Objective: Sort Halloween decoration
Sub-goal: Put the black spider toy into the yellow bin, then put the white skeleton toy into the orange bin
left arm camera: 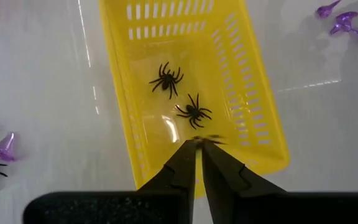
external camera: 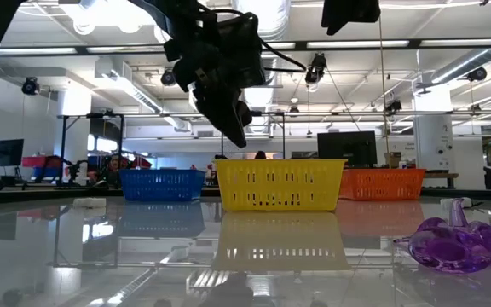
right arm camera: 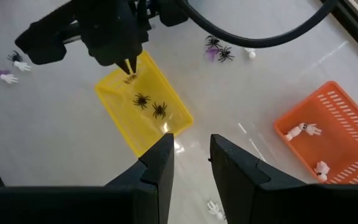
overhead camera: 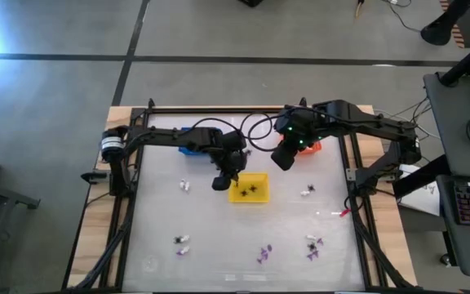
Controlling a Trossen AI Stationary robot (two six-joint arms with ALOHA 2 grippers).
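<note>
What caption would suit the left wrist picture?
Left gripper hovers over the yellow basket, where two black spiders lie, a third blurred at its fingertips.
</note>
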